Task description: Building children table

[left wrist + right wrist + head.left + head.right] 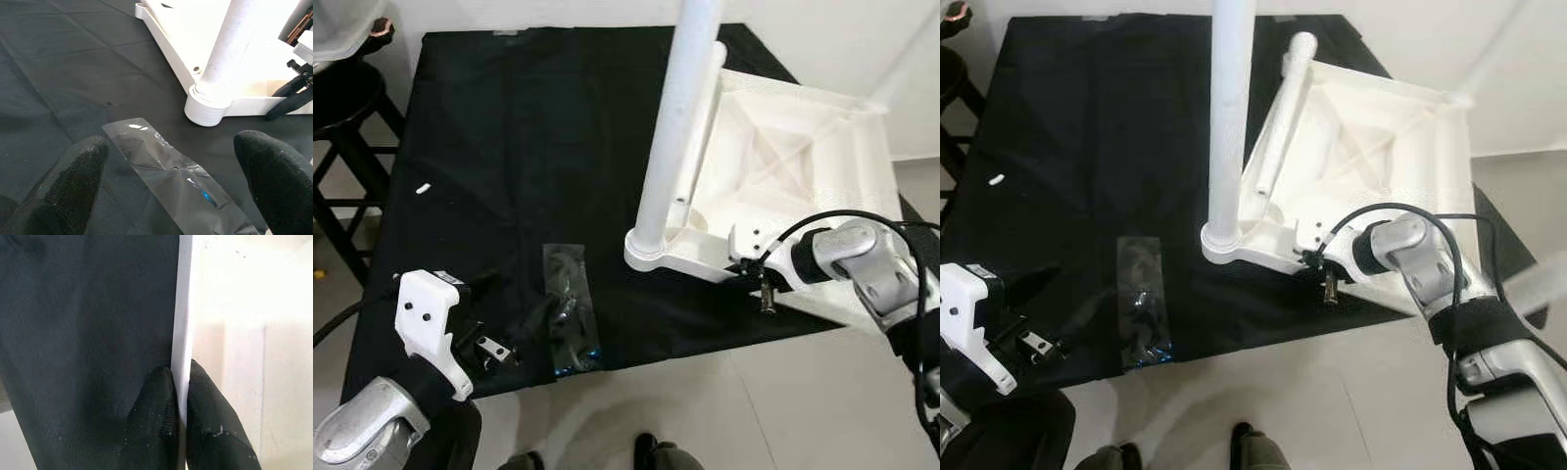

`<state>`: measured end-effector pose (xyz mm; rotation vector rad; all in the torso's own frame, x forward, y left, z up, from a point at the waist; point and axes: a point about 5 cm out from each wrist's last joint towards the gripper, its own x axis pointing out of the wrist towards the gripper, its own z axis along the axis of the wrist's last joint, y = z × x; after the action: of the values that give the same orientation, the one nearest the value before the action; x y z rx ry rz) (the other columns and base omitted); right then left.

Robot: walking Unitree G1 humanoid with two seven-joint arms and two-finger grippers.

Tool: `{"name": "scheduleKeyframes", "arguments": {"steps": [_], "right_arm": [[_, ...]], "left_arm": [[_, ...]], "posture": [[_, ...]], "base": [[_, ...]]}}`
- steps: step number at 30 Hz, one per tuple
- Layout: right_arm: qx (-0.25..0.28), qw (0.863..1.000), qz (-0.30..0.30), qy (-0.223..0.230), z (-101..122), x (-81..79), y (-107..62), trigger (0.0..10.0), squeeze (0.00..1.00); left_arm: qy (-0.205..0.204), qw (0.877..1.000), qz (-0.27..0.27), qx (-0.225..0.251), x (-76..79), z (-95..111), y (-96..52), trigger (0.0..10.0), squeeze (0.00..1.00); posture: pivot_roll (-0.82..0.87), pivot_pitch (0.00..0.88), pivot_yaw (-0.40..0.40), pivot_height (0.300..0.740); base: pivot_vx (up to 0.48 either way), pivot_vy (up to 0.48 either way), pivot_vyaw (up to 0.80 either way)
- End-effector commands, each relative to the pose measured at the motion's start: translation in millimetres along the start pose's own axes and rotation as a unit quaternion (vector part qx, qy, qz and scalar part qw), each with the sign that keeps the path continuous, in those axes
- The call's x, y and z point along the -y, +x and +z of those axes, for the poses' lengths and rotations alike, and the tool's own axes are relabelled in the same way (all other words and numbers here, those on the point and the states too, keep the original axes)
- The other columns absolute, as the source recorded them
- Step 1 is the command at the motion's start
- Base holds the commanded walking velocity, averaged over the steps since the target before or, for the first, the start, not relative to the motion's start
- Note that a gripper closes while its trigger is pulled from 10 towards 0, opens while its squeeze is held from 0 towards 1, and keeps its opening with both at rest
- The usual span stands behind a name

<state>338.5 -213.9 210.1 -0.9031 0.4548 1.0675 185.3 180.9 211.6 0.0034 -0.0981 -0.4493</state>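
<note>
A white children's table top (803, 147) lies upside down on the black cloth (509, 147). One white leg (680, 117) stands upright in its near left corner socket. A second leg (1278, 117) lies loose inside the top. My right gripper (749, 266) is at the top's near rim, beside the socket, and is shut on the thin white rim (185, 308), one finger on each side. My left gripper (173, 166) stands open just above the cloth at the near left. A clear plastic bag lies flat in front of its fingers.
A black stool (342, 108) with a clear tub (342, 24) stands left of the cloth. A small white piece (423, 188) lies on the cloth's left side. A person's shoes (651, 452) show on the pale floor near the front edge.
</note>
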Motion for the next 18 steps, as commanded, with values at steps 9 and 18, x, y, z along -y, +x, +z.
{"name": "scheduleKeyframes", "arguments": {"steps": [9, 18], "right_arm": [[0.099, 0.98, 0.083, -0.149, 27.5, -15.0, 13.2, 0.0, 0.0], [0.081, 0.958, 0.156, -0.226, 25.7, -21.6, 5.2, 0.0, 0.0]], "left_arm": [[-0.007, 1.0, -0.002, -0.009, 2.9, -1.5, -3.3, 10.0, 0.0], [-0.006, 1.0, -0.001, -0.012, 2.3, -1.1, -4.9, 10.0, 0.0]], "posture": [[0.01, 0.295, -0.095, 0.74], [0.01, 0.306, -0.092, 0.74]], "base": [[0.0, 0.0, 0.0], [0.0, 0.0, 0.0]]}}
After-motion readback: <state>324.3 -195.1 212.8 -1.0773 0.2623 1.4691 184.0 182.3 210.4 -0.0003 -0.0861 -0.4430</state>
